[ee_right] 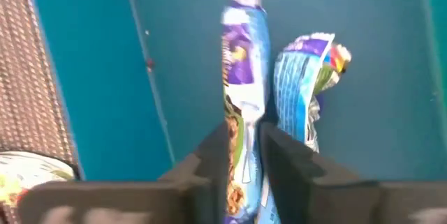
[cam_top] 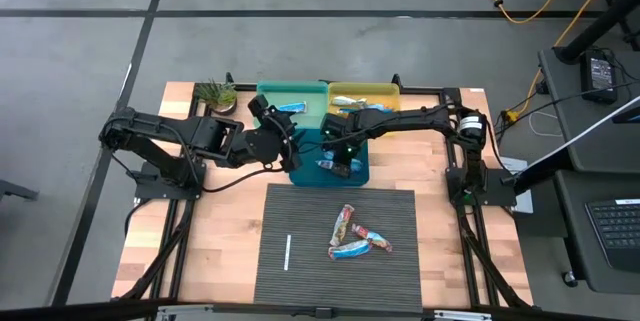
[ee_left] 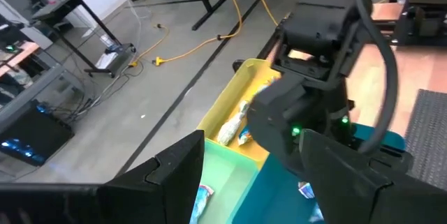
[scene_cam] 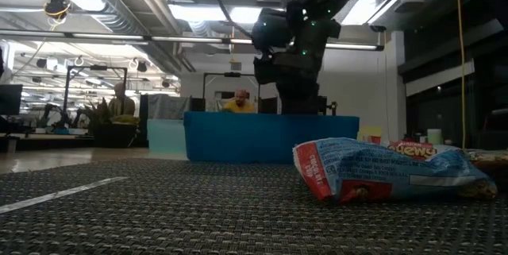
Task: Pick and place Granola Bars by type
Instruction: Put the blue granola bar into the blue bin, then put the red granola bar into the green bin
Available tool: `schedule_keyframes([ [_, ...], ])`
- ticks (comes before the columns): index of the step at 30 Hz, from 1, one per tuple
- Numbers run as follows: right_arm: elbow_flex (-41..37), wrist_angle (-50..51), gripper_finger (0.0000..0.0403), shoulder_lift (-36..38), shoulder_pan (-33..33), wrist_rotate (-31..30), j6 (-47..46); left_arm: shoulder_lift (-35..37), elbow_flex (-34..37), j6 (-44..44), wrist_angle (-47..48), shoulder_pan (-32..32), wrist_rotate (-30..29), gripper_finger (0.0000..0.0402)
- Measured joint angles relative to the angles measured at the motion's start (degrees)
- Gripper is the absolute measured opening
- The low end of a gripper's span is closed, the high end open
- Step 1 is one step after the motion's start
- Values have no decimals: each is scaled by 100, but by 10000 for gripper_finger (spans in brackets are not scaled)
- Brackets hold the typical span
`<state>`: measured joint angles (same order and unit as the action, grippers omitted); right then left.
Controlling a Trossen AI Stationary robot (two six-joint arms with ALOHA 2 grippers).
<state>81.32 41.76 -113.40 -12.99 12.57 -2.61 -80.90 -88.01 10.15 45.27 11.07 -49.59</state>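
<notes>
Three granola bars [cam_top: 355, 238] loose on grey mat [cam_top: 300, 221], lower centre of high view, white stick [cam_top: 288, 252] to their left. Right gripper [cam_top: 343, 164] over blue bin [cam_top: 362, 168], jaws letting go of blue bar [ee_right: 241, 98]; second blue bar [ee_right: 302, 84] beside in bin. Left gripper [cam_top: 283, 131] at centre, near green bin [cam_top: 270, 93], jaws released. Yellow bin [cam_top: 385, 91] farthest, bars inside.
</notes>
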Motion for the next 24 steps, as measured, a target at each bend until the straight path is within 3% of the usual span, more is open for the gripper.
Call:
schedule_keyframes([
  [5,360,366,164,0,0,-82,-26,0,0,8,1,2,125,228],
  [9,505,728,198,203,4,-731,-14,0,0,13,-1,25,127,228],
  [18,-38,776,176,1994,-24,-1811,-150,0,0,13,7,286,164,228],
  [24,-876,645,159,3679,104,-1896,-325,0,0,17,7,280,871,228],
])
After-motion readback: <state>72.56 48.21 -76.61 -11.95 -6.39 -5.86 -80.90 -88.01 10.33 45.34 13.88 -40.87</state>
